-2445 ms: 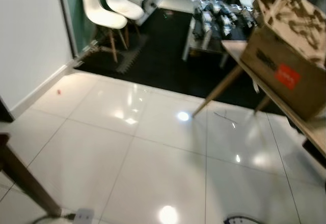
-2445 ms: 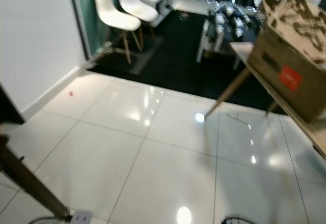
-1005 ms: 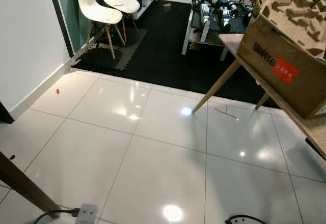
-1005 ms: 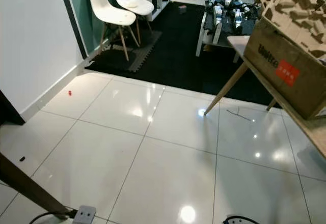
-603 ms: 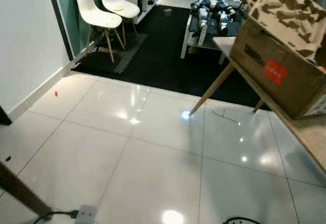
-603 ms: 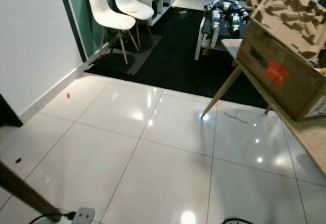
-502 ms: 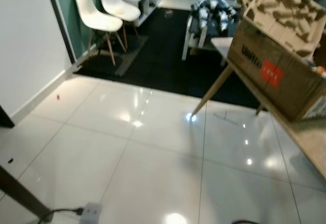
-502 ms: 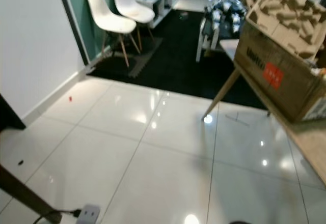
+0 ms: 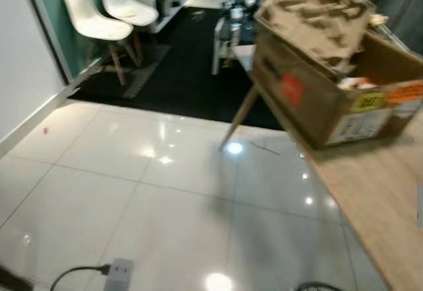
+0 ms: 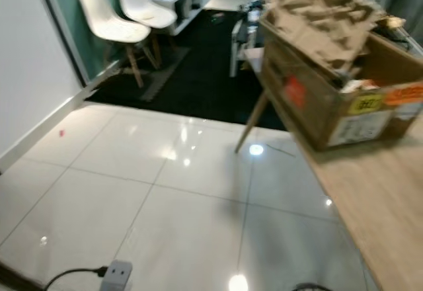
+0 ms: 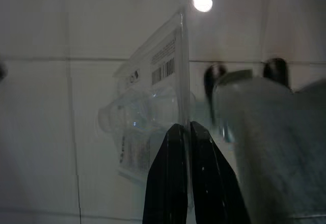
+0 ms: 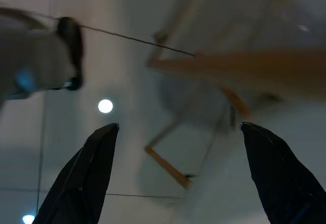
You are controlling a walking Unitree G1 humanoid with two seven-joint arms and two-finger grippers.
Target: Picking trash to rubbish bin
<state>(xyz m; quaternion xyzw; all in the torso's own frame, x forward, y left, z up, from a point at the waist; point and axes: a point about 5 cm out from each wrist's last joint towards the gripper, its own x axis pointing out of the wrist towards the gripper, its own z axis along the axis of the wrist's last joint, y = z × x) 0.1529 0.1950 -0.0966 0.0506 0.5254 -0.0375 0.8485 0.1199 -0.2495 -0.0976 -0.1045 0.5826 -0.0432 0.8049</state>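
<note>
While the head views blur with the robot's walking, the following holds.

Left end effector [image 11: 183, 137]: fingers pressed together on the edge of a clear plastic blister pack [image 11: 147, 112], barcode label visible. The trash hangs edge-on above the floor tiles, pinched by its flat seam, judged the firmest place to hold such thin packaging during carriage.

Right end effector [image 12: 178, 152]: fingers spread wide, nothing between them; judged idle, kept free for balance or a later pick.

Near floor: glossy white tiles [image 9: 165, 225] with lamp reflections; a power strip [image 9: 114, 272] and its black cable [image 9: 69, 276] lie at the lower edge, a trip hazard in my judgement.

Right side: wooden counter [image 9: 377, 205] on splayed legs, carrying a cardboard box [image 9: 317, 86] with a moulded pulp insert propped on top.

Left wall: small red speck [image 9: 45, 131] on the tile near the skirting; too small to identify.

Far: black mat [image 9: 185, 79], two white chairs [image 9: 99, 26], a low white shelf beyond.

Stage, as judged: trash in hand, transport under way, bin yet to be located.
</note>
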